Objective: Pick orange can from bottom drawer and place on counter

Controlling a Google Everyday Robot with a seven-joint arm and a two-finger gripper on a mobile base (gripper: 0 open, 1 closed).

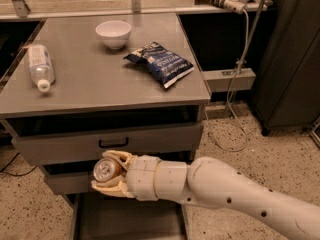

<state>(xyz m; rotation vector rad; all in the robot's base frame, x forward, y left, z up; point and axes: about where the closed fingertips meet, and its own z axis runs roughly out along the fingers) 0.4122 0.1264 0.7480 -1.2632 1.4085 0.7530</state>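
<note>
My gripper is shut on the orange can, whose silver top with pull tab faces the camera. It holds the can in front of the two upper drawer fronts, above the open bottom drawer, a grey tray at the bottom of the view. The white arm reaches in from the lower right. The grey counter lies above and behind the can.
On the counter lie a clear plastic bottle at the left, a white bowl at the back and a dark blue chip bag at the right. A cable hangs to the right of the cabinet, next to a dark cabinet.
</note>
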